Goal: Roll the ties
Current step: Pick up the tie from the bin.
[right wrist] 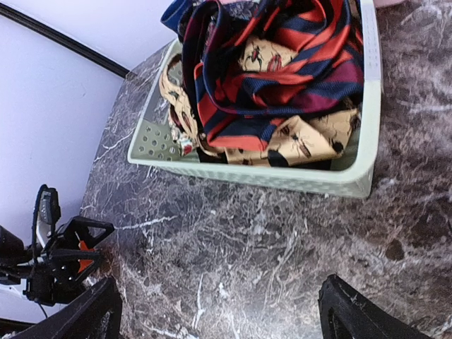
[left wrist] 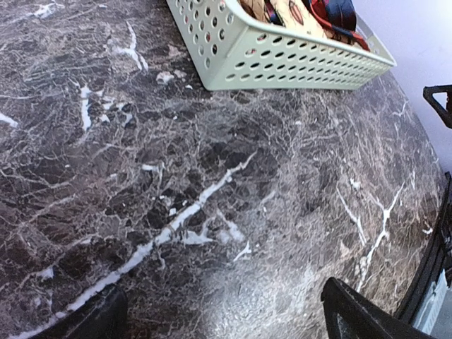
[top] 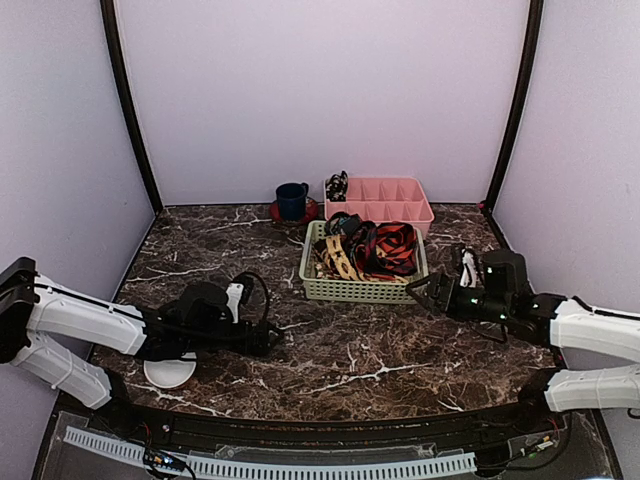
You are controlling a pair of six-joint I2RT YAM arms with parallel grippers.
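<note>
"How do the two grippers stand?"

"The left gripper (left wrist: 224, 305) is spread wide, empty, over the bare marble table (top: 350, 362). The right gripper (right wrist: 219, 291) gapes too, near the green basket (top: 350, 293)."

"And the ties (top: 380, 248)?"

"Heaped in that basket, red-striped over tan. A small dark coil (top: 337, 185) in the pink tray (top: 400, 213) behind may be another; it's too small to tell."
</note>
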